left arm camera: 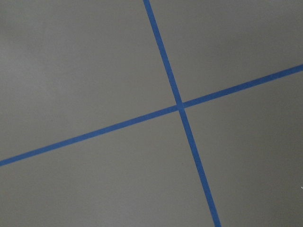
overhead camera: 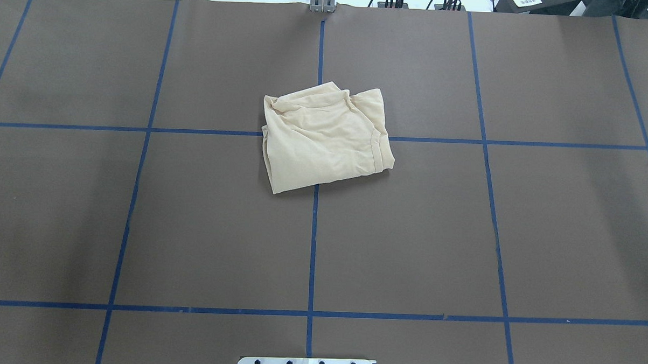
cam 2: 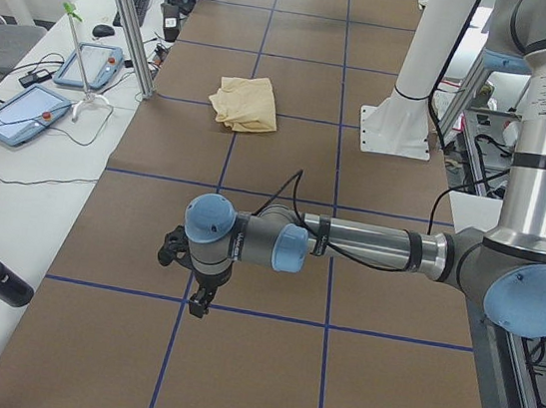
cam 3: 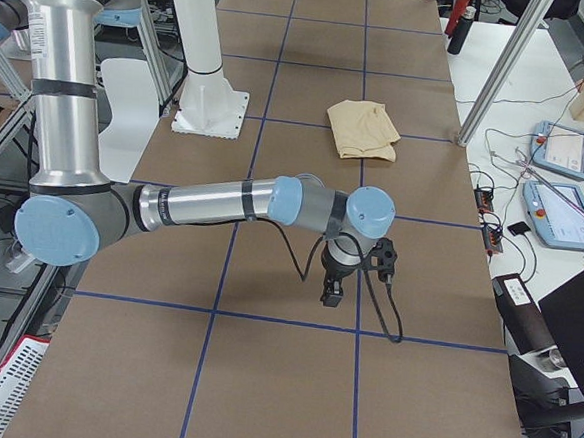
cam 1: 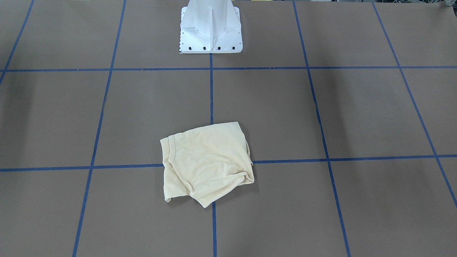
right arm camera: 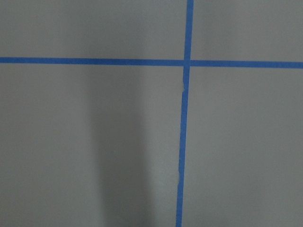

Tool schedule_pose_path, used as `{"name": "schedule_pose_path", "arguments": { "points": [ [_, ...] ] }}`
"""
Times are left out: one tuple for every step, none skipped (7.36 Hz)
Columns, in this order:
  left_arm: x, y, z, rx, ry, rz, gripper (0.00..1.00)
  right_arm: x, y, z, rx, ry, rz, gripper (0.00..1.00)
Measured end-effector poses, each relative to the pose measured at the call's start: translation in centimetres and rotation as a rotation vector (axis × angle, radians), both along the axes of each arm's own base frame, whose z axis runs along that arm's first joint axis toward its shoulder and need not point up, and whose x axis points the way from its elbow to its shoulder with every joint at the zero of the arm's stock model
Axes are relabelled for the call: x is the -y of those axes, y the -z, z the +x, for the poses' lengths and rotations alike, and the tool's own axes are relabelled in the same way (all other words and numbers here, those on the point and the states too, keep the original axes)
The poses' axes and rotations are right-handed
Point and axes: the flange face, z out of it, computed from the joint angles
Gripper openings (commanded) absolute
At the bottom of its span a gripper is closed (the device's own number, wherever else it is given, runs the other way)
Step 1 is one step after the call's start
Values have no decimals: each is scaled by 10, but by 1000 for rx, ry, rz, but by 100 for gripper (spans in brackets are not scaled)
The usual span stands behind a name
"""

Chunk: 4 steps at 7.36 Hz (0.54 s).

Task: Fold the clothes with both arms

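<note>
I read bright, even, diffuse overhead light in every view. The matte brown desk (overhead camera: 220,227) shows soft, wide shadow bands towards both sides in the overhead and front views, and down the right wrist view. The shirt (overhead camera: 325,139) throws only a thin, soft shadow at its edges. Fixed views are sharp; both wrist views are slightly soft and grainy.

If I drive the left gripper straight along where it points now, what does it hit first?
The left gripper points down, so it would probably meet the bare table first, near a blue tape crossing. The shirt lies well off that line.
</note>
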Motion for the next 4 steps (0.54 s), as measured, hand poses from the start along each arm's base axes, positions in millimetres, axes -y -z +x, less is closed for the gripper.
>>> {"name": "schedule_pose_path", "arguments": {
  "points": [
    [0, -1, -1, -10, 3, -5, 100, -15, -15, 2, 4, -6, 5, 100],
    [0, -1, -1, -13, 5, -7, 100, -26, -25, 2, 1, -9, 29, 100],
    [-1, -2, -1, -13, 6, -9, 100, -32, -31, 3, -9, -11, 53, 100],
    [-2, -2, -2, -13, 7, -9, 100, -34, -33, 5, -24, -12, 64, 100]
  ]
}}
